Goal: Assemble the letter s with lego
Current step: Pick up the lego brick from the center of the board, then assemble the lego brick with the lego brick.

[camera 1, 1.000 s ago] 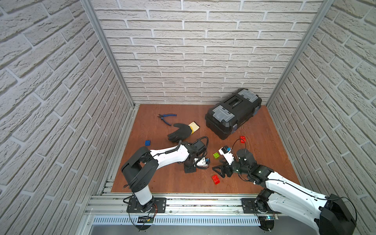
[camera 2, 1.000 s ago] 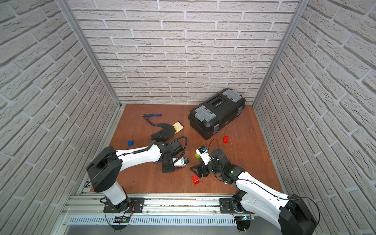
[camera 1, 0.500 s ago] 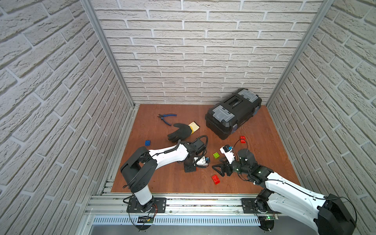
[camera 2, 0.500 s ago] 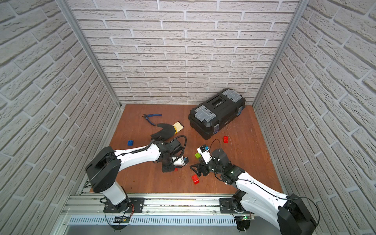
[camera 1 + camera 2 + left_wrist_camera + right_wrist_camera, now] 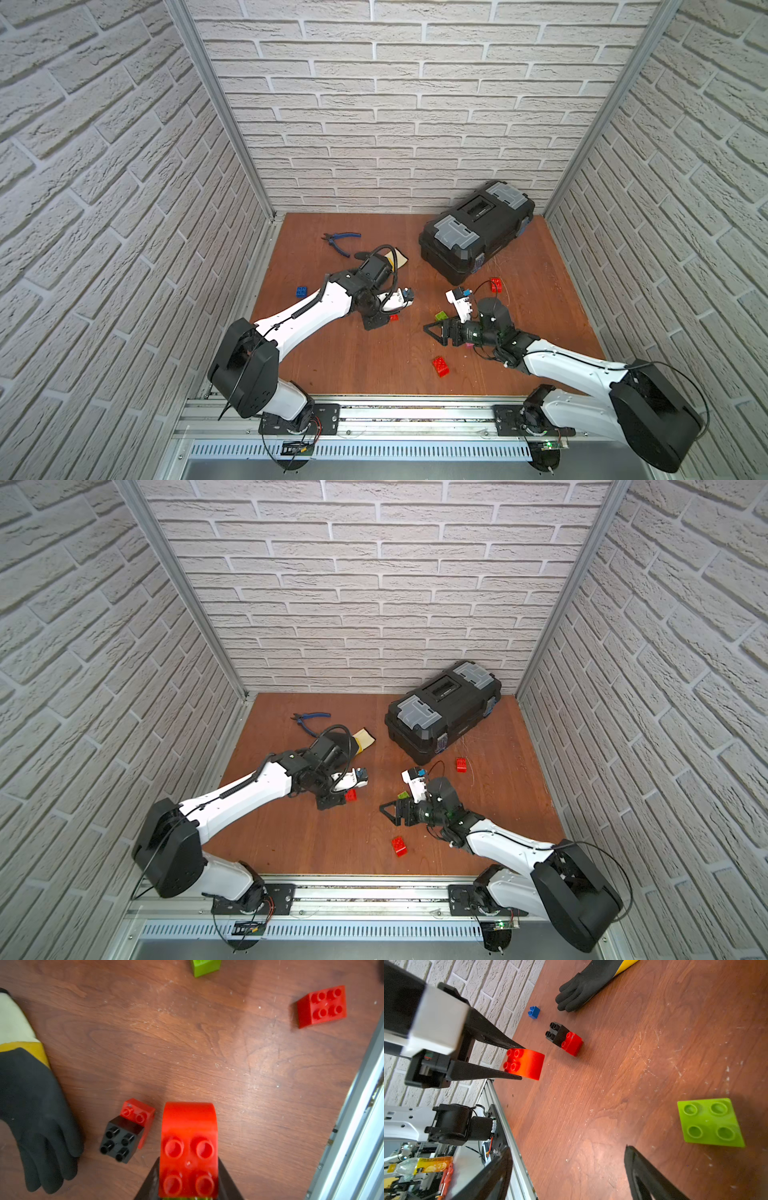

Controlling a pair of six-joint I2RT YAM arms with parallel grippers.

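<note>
Holding red curved brick [image 5: 188, 1126] in left gripper [image 5: 520, 1062], jaws clamped, lower centre of left wrist view | right gripper [image 5: 568, 1150] wide, empty | square studs over black-red stack [image 5: 126, 1132] before pressing down

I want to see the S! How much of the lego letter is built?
Barely started. Done: only a black brick looks stuck onto a red brick. In hand: the left gripper grips a rounded red brick. Left: green brick, blue brick lie loose; right gripper open, empty.
</note>
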